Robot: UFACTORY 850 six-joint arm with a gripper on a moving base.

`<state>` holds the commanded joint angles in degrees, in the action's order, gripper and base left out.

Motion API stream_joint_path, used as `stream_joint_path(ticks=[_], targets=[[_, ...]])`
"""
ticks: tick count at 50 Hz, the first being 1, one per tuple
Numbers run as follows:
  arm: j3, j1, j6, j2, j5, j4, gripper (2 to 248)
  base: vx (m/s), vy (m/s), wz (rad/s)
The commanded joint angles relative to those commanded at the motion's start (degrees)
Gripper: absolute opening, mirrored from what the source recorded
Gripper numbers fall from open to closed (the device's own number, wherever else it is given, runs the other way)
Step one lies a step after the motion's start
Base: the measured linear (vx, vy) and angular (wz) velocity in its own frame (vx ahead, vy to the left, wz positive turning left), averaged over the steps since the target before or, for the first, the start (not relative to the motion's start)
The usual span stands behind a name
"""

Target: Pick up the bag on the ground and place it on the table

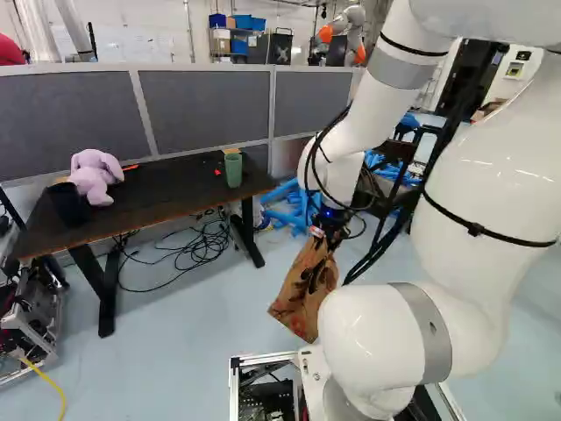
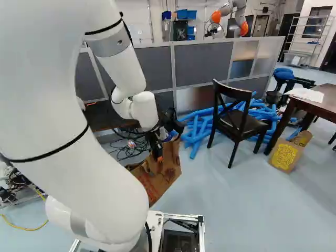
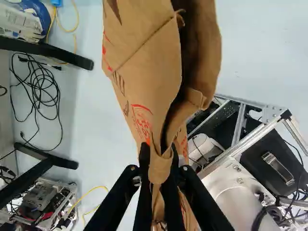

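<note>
Right base view: the gripper (image 2: 157, 154) pinches the brown paper bag (image 2: 164, 177)

A low partition of grey panels in a pale metal frame (image 2: 172, 73) crosses the room. Behind it rises a white wall (image 1: 158, 31), with blue plastic bins (image 1: 250, 24) on shelving. Beyond the partition's right end, a tall, open rack of pale metal (image 2: 314, 39) stands in the right base view. In front of the partition are a black wooden chair with a crossed back (image 2: 244, 128), a heap of long blue tubes (image 2: 197, 129) and tangled black cables (image 1: 203, 244), all on a smooth, pale blue-grey floor (image 2: 231, 205). The room is brightly lit.
</note>
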<state>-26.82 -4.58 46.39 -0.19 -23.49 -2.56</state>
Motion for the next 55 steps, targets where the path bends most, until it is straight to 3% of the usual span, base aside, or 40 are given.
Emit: stream_joint_path(ticks=[55], targets=[[-2.93,-3.24,0.0,11.27,-16.22,0.0,25,0.0,0.0,0.0]])
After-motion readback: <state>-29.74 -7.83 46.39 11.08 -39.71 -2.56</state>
